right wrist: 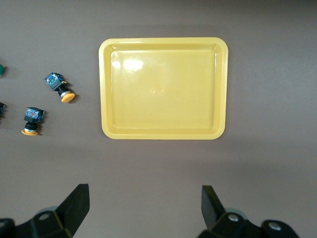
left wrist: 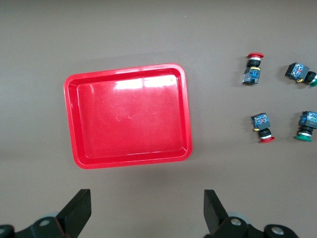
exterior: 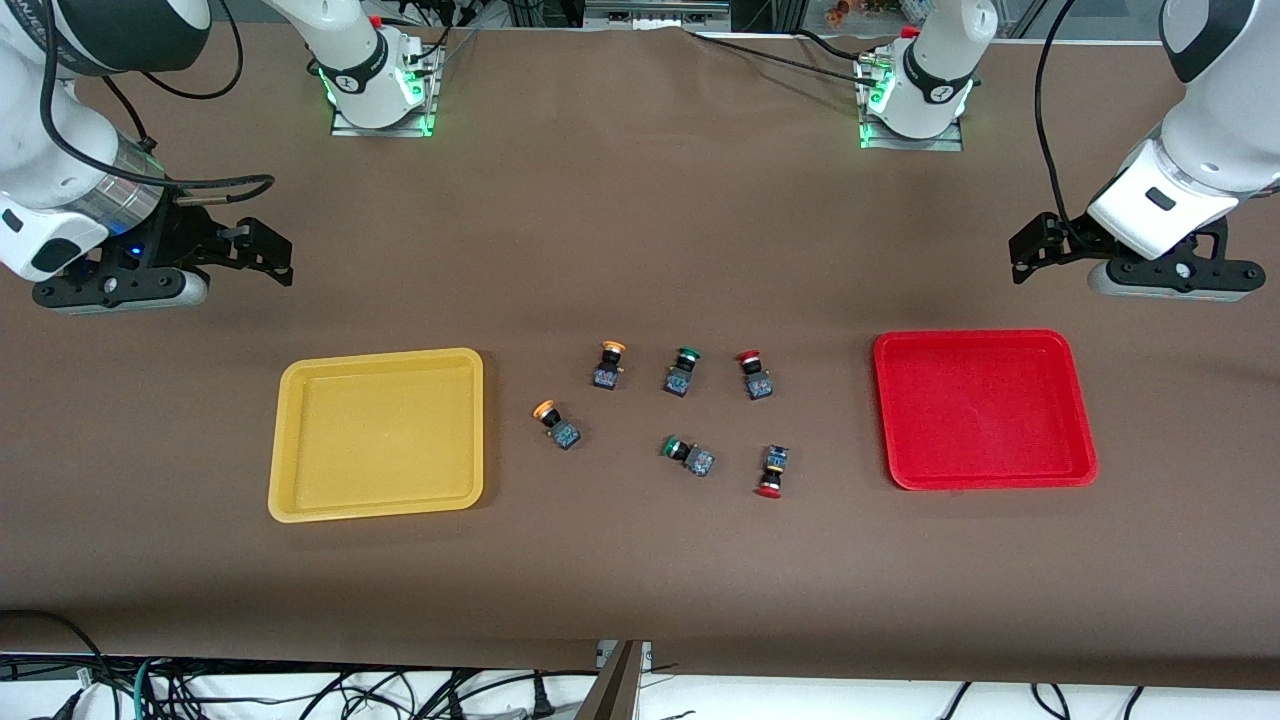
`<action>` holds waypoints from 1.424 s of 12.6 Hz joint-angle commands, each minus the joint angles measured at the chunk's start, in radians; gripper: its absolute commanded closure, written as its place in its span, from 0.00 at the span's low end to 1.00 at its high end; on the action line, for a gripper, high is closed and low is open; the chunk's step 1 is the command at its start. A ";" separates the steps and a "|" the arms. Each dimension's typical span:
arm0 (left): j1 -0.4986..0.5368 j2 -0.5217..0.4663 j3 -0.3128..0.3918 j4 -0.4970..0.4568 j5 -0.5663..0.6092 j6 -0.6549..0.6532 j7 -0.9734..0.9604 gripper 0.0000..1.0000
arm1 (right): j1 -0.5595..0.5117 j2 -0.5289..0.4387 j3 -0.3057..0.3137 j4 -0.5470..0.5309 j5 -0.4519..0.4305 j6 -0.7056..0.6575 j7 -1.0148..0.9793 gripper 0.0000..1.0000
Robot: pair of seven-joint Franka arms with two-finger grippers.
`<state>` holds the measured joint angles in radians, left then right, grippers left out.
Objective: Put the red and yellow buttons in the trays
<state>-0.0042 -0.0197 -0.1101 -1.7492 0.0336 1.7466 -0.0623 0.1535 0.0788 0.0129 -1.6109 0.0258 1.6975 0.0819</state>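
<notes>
The yellow tray (exterior: 378, 432) lies toward the right arm's end of the table, the red tray (exterior: 985, 410) toward the left arm's end. Between them lie two yellow-capped buttons (exterior: 608, 364) (exterior: 556, 423) and two red-capped buttons (exterior: 755, 374) (exterior: 771, 471). My right gripper (exterior: 268, 255) is open and empty, over bare table. My left gripper (exterior: 1025, 255) is open and empty, over bare table. The left wrist view shows the red tray (left wrist: 128, 114), both red buttons (left wrist: 253, 69) (left wrist: 262, 126) and the gripper (left wrist: 147, 208). The right wrist view shows the yellow tray (right wrist: 163, 88), both yellow buttons (right wrist: 59, 87) (right wrist: 31, 120) and the gripper (right wrist: 145, 206).
Two green-capped buttons (exterior: 682, 371) (exterior: 688, 455) lie among the others, between the yellow and red ones. They also show in the left wrist view (left wrist: 300, 73) (left wrist: 305, 125). Both trays hold nothing. The arm bases stand along the table edge farthest from the front camera.
</notes>
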 commanded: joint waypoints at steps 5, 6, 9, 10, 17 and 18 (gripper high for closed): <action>0.004 0.017 0.000 0.034 -0.017 -0.024 0.007 0.00 | -0.005 0.004 0.009 0.031 0.005 0.002 0.001 0.00; 0.004 0.015 0.000 0.034 -0.017 -0.026 0.007 0.00 | -0.003 0.004 0.009 0.032 0.003 0.002 -0.001 0.00; 0.004 0.017 -0.002 0.034 -0.017 -0.026 0.007 0.00 | -0.009 0.012 0.009 0.031 0.003 -0.009 -0.007 0.00; 0.004 0.017 0.000 0.034 -0.017 -0.024 0.007 0.00 | -0.009 0.012 0.009 0.031 0.002 -0.009 -0.002 0.00; -0.007 0.055 -0.006 0.048 -0.027 -0.062 0.016 0.00 | -0.009 0.013 0.009 0.032 0.003 0.002 0.006 0.00; -0.019 0.082 -0.022 0.048 -0.027 -0.064 0.016 0.00 | -0.011 0.015 0.009 0.032 0.002 0.002 -0.011 0.00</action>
<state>-0.0079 0.0107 -0.1158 -1.7423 0.0321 1.7146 -0.0600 0.1540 0.0858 0.0138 -1.5967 0.0258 1.7042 0.0821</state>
